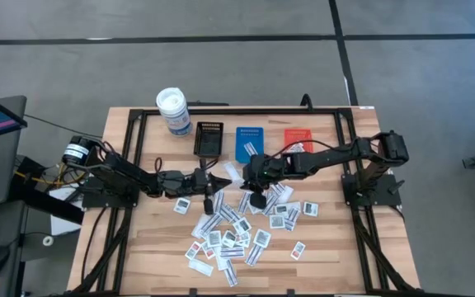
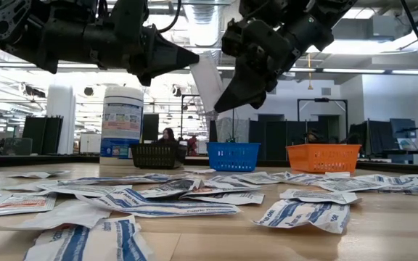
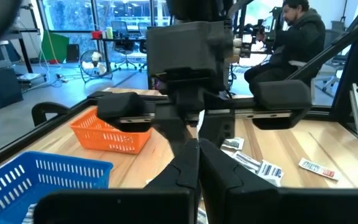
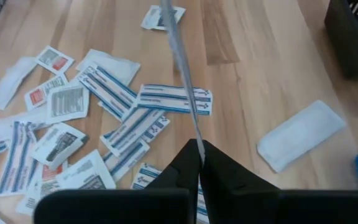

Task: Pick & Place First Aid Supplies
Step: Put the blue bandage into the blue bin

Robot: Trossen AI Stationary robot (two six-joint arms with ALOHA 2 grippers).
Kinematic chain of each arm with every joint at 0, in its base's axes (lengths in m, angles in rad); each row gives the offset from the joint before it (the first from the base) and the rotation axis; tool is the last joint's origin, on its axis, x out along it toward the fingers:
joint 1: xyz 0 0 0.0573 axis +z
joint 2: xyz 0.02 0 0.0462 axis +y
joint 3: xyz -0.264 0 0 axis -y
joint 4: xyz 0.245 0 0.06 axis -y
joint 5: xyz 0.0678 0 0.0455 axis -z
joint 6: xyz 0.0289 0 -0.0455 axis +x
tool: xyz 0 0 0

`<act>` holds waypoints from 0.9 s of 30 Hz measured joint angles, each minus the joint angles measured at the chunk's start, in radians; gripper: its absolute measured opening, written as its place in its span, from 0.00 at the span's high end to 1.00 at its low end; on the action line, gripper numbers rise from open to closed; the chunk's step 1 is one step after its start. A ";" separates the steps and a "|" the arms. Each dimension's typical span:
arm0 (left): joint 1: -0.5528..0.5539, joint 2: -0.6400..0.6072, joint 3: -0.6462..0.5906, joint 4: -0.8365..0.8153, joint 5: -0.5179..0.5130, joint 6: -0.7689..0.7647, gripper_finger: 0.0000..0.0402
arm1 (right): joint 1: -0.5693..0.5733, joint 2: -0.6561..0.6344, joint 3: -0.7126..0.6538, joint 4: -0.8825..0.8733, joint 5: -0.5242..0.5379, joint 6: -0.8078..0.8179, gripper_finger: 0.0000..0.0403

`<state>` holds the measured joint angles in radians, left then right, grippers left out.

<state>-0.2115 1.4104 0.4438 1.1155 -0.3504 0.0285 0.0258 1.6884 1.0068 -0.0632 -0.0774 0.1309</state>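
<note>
White packet (image 4: 180, 56) pinched edge-on in right gripper (image 4: 197, 148), held above table (image 1: 328, 247).
Left gripper (image 1: 218, 183) closed, empty, raised alongside; other packets (image 1: 229, 235) scattered on wood below.

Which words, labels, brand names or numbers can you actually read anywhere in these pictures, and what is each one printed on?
No text can be read for certain.
Packets: blue, red and dark print, too small and blurred to read.
White canister: blue label with pictures, lettering too blurred to read.
Black tray, blue tray, orange tray: no lettering visible.
</note>
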 joint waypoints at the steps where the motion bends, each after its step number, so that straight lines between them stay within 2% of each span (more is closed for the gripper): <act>1: 0.000 -0.004 0.000 -0.001 0.000 0.001 0.99 | 0.001 -0.001 0.000 -0.001 0.000 0.001 1.00; 18: 0.000 -0.013 -0.001 -0.007 0.003 -0.006 0.98 | 0.019 -0.002 0.002 -0.022 -0.002 0.047 1.00; 27: 0.000 -0.017 0.001 0.000 -0.003 -0.007 0.87 | 0.001 0.002 -0.003 -0.143 0.003 0.106 1.00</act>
<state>-0.2119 1.3937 0.4446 1.1154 -0.3538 0.0213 0.0267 1.6906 1.0038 -0.2066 -0.0744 0.2371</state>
